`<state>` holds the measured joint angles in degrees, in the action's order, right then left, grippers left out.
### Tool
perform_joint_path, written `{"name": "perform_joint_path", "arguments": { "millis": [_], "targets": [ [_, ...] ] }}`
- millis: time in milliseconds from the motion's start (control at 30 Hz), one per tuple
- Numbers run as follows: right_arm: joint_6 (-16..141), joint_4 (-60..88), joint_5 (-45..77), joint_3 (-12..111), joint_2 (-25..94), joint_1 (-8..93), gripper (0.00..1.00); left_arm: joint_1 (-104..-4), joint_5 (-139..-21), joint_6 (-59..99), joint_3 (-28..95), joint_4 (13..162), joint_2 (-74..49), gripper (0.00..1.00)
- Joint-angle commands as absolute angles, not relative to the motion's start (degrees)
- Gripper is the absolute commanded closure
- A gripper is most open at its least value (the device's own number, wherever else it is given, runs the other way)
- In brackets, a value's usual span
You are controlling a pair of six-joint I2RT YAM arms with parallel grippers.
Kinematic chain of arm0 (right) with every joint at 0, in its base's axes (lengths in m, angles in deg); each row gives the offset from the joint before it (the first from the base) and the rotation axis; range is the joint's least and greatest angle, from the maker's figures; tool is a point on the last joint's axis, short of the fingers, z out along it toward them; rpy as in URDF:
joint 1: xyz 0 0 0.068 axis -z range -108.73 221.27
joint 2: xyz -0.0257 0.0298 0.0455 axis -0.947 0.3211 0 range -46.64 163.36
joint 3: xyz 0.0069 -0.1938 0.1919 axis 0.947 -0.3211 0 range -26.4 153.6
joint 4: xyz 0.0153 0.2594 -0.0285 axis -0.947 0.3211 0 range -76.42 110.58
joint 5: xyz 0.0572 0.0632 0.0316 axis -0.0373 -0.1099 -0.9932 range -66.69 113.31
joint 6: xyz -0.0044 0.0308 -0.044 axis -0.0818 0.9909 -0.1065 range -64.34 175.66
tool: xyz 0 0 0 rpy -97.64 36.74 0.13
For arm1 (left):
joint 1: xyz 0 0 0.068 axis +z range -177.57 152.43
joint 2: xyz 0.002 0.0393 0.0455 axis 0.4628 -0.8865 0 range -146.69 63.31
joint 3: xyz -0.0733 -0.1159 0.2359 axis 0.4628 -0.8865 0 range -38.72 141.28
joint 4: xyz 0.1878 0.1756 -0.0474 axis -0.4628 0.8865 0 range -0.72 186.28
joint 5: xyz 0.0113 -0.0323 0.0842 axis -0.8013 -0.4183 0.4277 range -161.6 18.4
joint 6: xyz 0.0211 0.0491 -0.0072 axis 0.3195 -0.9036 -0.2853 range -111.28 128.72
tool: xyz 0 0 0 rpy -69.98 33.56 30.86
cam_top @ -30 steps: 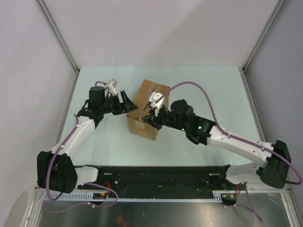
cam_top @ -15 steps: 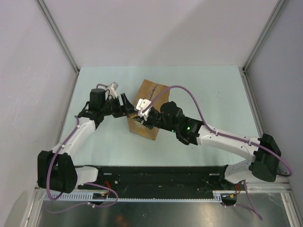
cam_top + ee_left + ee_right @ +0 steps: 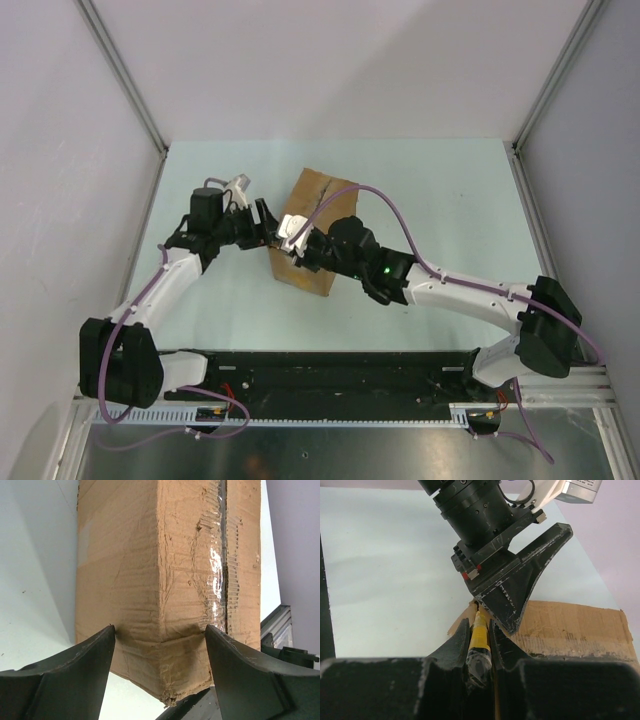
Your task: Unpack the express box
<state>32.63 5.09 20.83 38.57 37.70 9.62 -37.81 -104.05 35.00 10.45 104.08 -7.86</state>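
Box (image 3: 318, 195): brown cardboard, creased and scuffed. It sits on the pale green table (image 3: 450, 200) near its middle, turned at an angle to the table's edges. The top looks shut, with a dark seam running along it.

Left wrist view: one upright corner of the box (image 3: 165, 580) fills the frame. A strip of shiny clear tape (image 3: 217, 570) runs along a seam just right of that corner. The cardboard is wrinkled across the corner low down.

Left tool (image 3: 268, 225), at the box's left side: the jaws are spread wide and straddle that corner (image 3: 160, 628). One dark fingertip (image 3: 107, 635) sits against each face, so the tool grips the box at the wrinkled band.

Right tool (image 3: 290, 240), over the box's near left end, reaches in from the box's right. Its jaws are closed narrow (image 3: 479, 630) on a yellow knife (image 3: 480, 637), which is clamped lengthwise between the fingers.

Right wrist view: the knife's front end points at the box's (image 3: 570, 625) torn corner edge, directly under a finger of the left tool (image 3: 520, 587). I cannot tell whether the knife touches the cardboard.

The two tools sit just beside each other at the same corner of the box.
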Motion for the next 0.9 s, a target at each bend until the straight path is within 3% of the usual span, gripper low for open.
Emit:
{"name": "perform_joint_path", "arguments": {
  "millis": [0,467,867],
  "targets": [
    [31.4,1.62,21.82,40.75,38.53,10.09,1.0,-37.85,-103.42,32.45,10.42,105.18,-8.4,0.23],
    [36.76,5.05,17.6,39.88,36.77,12.21,1.0,-37.85,-101.75,31.04,11.21,106.77,-9.11,0.23],
    [37.55,7.86,21.2,36.18,32.73,12.47,1.0,-37.85,-100.17,29.9,11.64,107.64,-9.55,0.23]
  ]
}}
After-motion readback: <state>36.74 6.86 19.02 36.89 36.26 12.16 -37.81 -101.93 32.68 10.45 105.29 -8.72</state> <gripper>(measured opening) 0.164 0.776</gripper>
